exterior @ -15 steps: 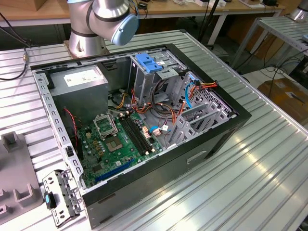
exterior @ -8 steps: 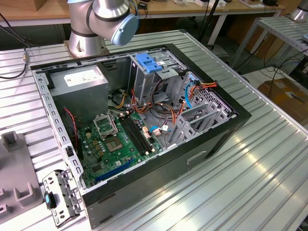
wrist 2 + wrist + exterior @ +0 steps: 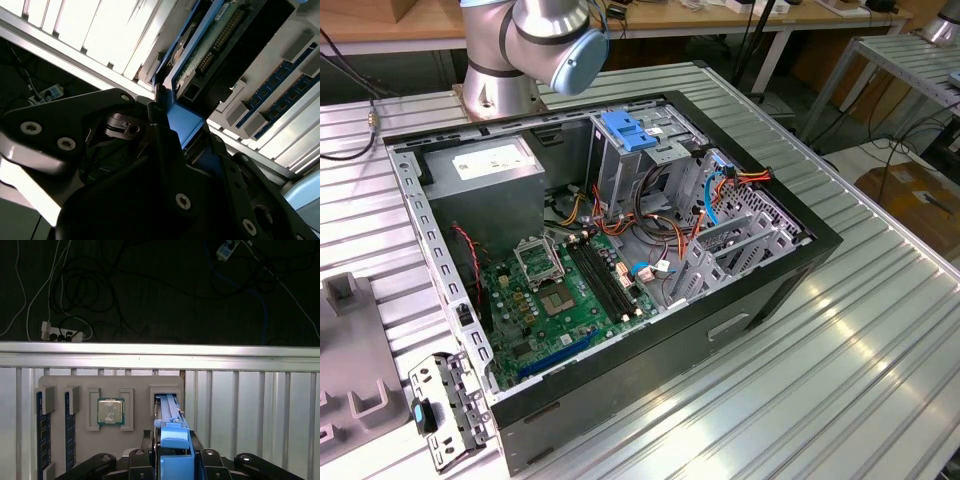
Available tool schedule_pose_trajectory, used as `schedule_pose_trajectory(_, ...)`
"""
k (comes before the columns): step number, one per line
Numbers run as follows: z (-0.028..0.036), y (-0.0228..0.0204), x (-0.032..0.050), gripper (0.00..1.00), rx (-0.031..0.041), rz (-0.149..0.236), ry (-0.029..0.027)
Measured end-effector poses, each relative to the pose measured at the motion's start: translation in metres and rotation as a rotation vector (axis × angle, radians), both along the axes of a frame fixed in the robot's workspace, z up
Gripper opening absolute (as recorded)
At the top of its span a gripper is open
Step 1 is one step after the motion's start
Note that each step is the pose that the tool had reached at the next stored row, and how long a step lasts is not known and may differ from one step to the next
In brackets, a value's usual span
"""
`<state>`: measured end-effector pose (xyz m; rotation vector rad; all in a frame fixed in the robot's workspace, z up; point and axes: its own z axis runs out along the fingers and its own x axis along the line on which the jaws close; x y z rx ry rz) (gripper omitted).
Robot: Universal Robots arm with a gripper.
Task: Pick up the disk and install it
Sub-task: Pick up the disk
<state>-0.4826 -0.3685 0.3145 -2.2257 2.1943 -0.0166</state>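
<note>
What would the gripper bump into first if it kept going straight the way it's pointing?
The disk, standing on edge in the grey tray, lies right in line with the gripper. Its blue bracket looks right at the gripper, though depth is unclear.

Probably a lab: ribbed metal bench (image 3: 880, 330), opened computer case (image 3: 650, 372).

In the first wrist view the black gripper (image 3: 172, 460) hides the near end of the upright hard drive in its light blue plastic bracket (image 3: 169, 412).
</note>
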Motion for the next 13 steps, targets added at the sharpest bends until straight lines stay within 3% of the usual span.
schedule_pose_trajectory(13, 0.0314, 0.0, 0.0, 0.37, -0.003, 0.0, -0.0001)
